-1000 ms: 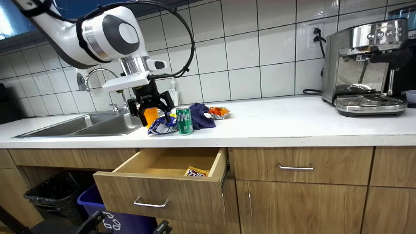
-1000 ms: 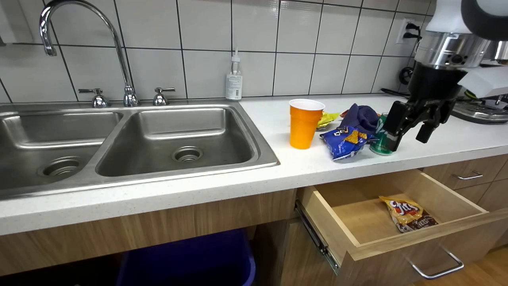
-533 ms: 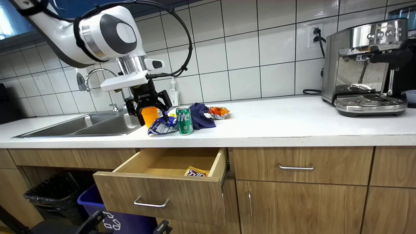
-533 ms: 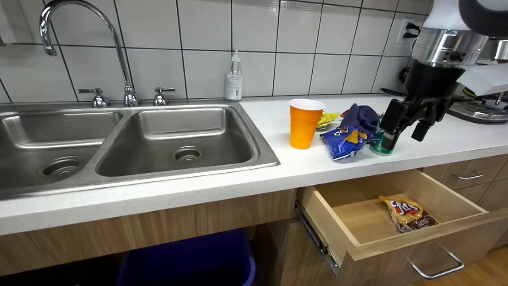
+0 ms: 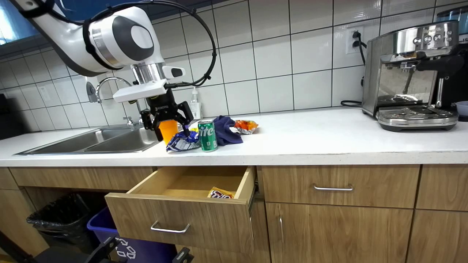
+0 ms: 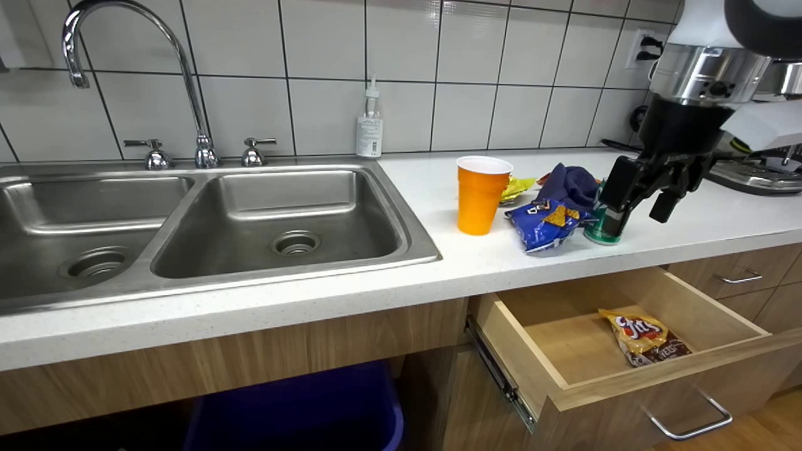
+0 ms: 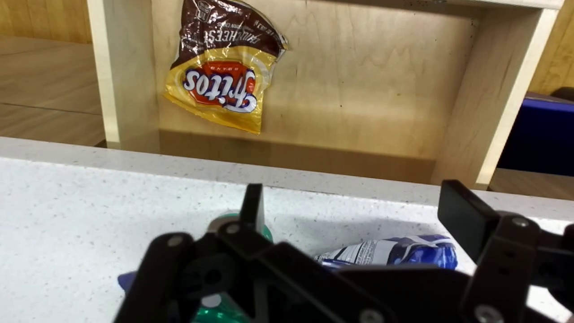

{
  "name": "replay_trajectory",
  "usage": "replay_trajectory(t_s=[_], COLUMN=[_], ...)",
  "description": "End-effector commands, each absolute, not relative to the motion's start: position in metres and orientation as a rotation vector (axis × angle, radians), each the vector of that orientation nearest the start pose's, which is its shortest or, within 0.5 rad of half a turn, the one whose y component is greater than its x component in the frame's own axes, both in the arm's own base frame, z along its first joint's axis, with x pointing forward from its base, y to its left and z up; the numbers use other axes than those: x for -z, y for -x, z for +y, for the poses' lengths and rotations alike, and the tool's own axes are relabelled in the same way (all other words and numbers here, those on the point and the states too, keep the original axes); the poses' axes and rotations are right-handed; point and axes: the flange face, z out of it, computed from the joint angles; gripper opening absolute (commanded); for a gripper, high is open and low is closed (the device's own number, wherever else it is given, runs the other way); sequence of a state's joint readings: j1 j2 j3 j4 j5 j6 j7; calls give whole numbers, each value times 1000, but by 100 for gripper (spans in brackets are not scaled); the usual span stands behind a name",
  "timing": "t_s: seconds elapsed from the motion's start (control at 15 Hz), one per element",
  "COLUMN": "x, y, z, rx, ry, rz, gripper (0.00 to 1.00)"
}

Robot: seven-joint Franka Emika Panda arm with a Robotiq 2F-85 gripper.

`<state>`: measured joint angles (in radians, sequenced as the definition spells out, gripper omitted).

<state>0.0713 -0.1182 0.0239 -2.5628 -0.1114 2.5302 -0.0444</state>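
A positioning step is judged to be in hand: the gripper is held above the countertop with its fingers spread wide, and nothing is pinched between them. The blue chip bag, lying on the countertop just beside the green can, is seen beneath the finger gap in the wrist view; whether either thing is touched cannot be told. For a grasp on the bag, the fingers would need to be lowered around it and brought together, with the can kept clear.
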Motion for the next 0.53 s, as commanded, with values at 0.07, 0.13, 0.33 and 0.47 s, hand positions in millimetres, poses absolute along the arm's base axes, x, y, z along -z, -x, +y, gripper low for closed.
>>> replay_trajectory(t_s=[0.07,0.13,0.33,0.47], x=[-329,-332,-340,-344], y=[-455,-458,-467,-473], z=[46,46,51,56], rx=[220,260,374,464], ry=[3168,3187,3155,3117], rz=[-393,-376,-397,-409], gripper=[100,100,100,100])
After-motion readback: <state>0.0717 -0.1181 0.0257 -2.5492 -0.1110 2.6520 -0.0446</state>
